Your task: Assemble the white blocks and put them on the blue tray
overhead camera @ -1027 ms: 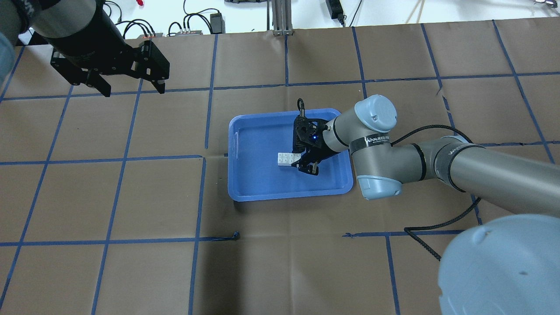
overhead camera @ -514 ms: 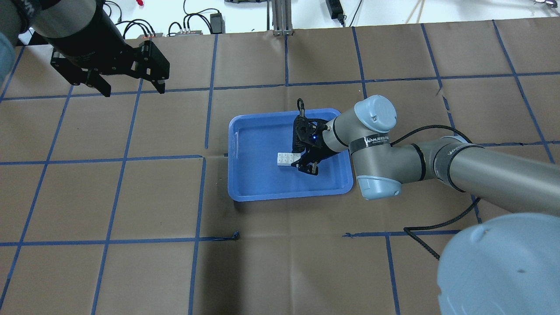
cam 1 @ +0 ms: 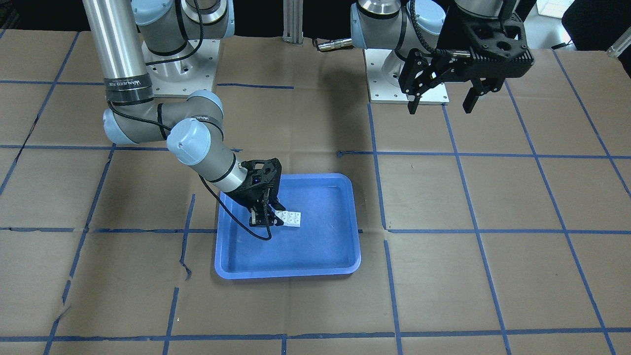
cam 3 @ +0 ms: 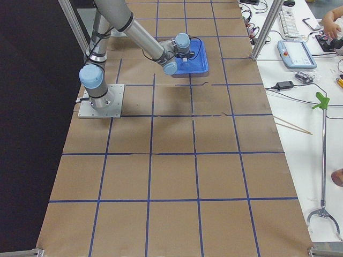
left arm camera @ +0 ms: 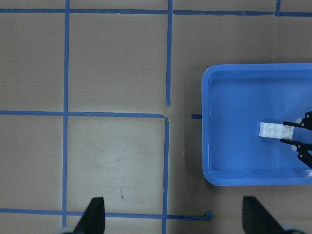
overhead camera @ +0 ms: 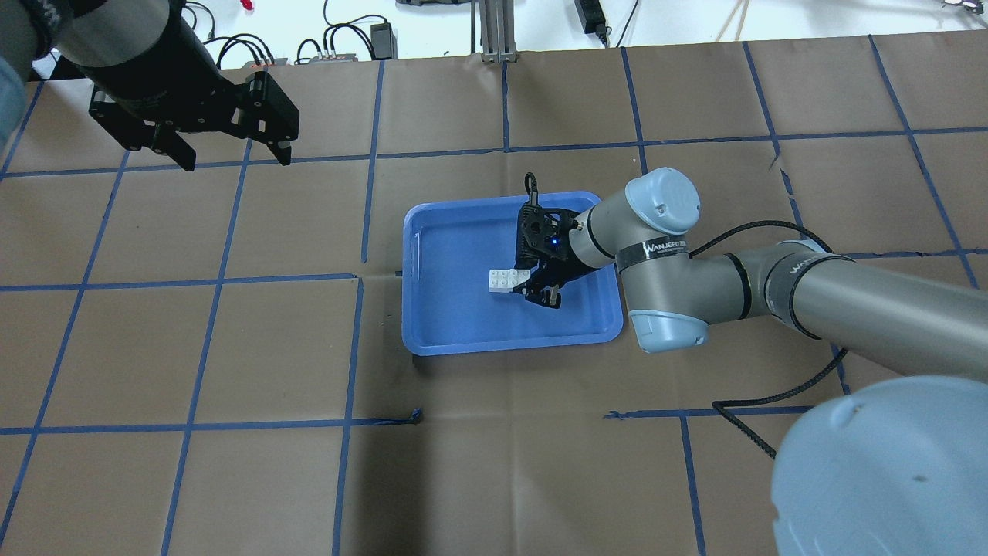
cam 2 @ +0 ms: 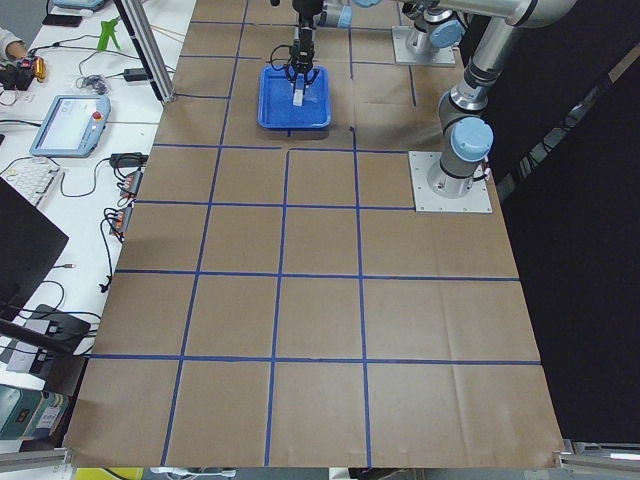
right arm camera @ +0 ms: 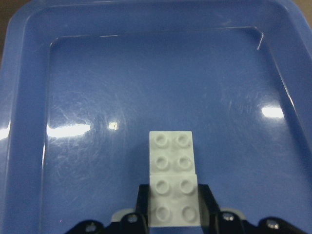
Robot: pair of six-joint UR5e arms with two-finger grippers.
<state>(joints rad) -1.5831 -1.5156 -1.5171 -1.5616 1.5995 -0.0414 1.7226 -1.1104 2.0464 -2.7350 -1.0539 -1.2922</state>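
Right tool clamps white blocks at 6 o'clock; left tool spread apart. Likely rigid, light, slick (grip flat sides).

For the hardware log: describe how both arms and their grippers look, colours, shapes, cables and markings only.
Both the right arm and left arm are silver-grey tubes with pale blue rounded joint caps. A black band with white lettering rings the right arm, and a black braided cable trails along it. The right gripper and left gripper are black, angular, two-fingered.
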